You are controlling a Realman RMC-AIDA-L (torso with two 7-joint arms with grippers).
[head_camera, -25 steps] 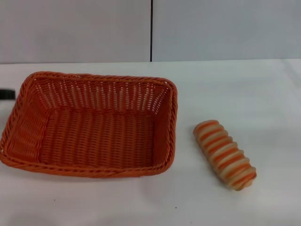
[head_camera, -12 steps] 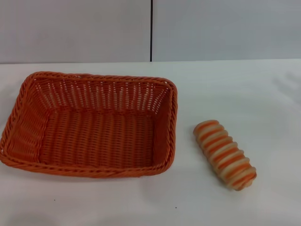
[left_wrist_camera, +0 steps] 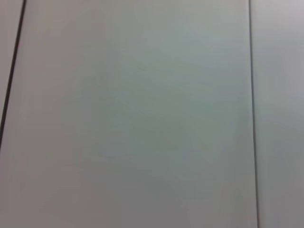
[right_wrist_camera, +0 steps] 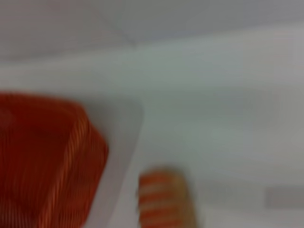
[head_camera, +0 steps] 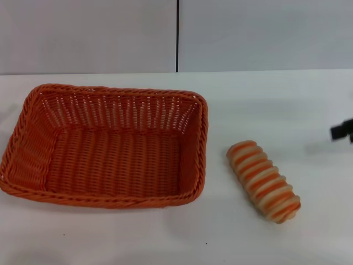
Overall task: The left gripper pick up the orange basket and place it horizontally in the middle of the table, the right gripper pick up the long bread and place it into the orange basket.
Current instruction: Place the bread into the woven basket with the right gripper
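I'm seeing the right gripper (head_camera: 342, 131), black, edging in at the table's right margin, well apart from the ridged cream-and-orange long bread (head_camera: 264, 180) lying beside the rectangular orange woven basket (head_camera: 105, 144) on the white table (head_camera: 265, 99). I cannot tell whether its jaws are parted. The bread is lying slantwise, so a misaligned grasp could roll it away.

The head camera looked forward and down over the table (head_camera: 165, 237). The left wrist camera faced only pale panelled wall (left_wrist_camera: 142, 114). The right wrist camera looked low across the tabletop, sharing the orange basket (right_wrist_camera: 42, 161) and long bread (right_wrist_camera: 164, 202) with the head view.
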